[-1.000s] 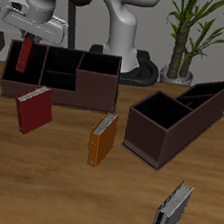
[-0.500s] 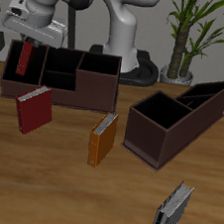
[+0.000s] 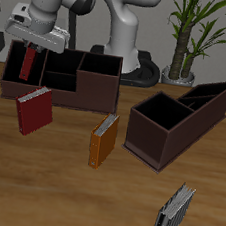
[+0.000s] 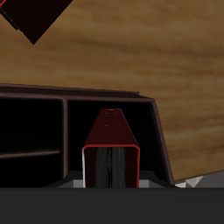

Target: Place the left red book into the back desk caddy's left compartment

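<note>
My gripper (image 3: pixel 31 46) is shut on the left red book (image 3: pixel 28 64) and holds it upright. The book's lower part is inside the back desk caddy (image 3: pixel 87 94), in the squarish end compartment (image 3: pixel 14 70) farthest from the plant. In the wrist view the book (image 4: pixel 111 140) hangs between my fingers, inside the dark compartment (image 4: pixel 77 131), closer to the divider than to the caddy's end wall (image 4: pixel 160 140). Whether the book touches the compartment floor is hidden.
A darker maroon book (image 3: pixel 34 110) lies before the caddy and also shows in the wrist view (image 4: pixel 35 17). An orange book (image 3: pixel 102 140) lies mid-table. A slanted-top brown caddy (image 3: pixel 175 118) stands beside it. A dark grey book (image 3: pixel 173 218) stands near the front edge. A potted plant (image 3: pixel 191 35) stands at the back.
My gripper has moved down with the red book, so the book now sits deeper in the end compartment. Nothing else has moved.
</note>
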Controlling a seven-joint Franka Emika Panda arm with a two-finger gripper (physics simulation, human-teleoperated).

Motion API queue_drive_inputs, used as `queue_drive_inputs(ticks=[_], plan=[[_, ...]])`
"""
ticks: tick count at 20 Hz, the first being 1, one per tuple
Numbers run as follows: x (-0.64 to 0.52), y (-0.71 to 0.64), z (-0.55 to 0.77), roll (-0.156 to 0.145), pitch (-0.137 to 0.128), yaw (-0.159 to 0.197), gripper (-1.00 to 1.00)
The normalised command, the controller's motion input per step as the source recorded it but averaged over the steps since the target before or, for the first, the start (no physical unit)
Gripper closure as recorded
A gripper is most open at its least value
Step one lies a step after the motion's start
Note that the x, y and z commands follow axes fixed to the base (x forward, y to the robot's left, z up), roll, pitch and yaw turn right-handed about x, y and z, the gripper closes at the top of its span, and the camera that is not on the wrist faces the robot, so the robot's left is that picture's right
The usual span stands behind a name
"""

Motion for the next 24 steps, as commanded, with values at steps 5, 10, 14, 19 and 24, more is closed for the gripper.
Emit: queue_drive_inputs(ticks=[5, 10, 14, 19, 24], plan=[[0.06, 0.0, -0.22, 0.001, 0.034, -0.011, 1.0], [0.03, -0.1, -0.19, -0.017, 0.031, -0.011, 1.0], [0.07, 0.0, -0.23, -0.006, 0.045, 0.004, 1.0], [0.08, 0.02, -0.19, 0.009, 0.052, -0.034, -1.0], [0.05, 0.03, 0.0, -0.001, 0.024, 0.009, -1.0]])
